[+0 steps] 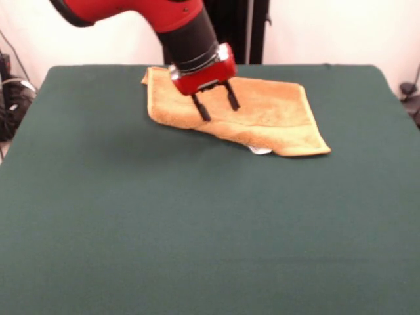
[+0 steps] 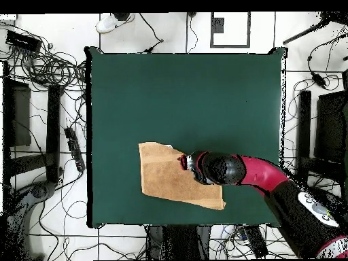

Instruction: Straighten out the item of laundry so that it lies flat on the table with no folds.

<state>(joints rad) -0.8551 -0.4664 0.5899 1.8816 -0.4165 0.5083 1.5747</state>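
Bare green bench fills the foreground. Beyond it, your towel lies doubled over, its long axis running crosswise. Your claw hangs released directly over the towel's left-centre; the folded layer extends rightward from it.

A white tiled floor is seen around the work area in the overhead view. Black cables are strewn over it in tangles at one side, and more run along the opposite side. A white shoe is seen at the upper edge, belonging to a person whose rest is cut off. A dark square frame is marked on the tiles nearby. In the front view, a pale wall and a black upright post are seen behind.
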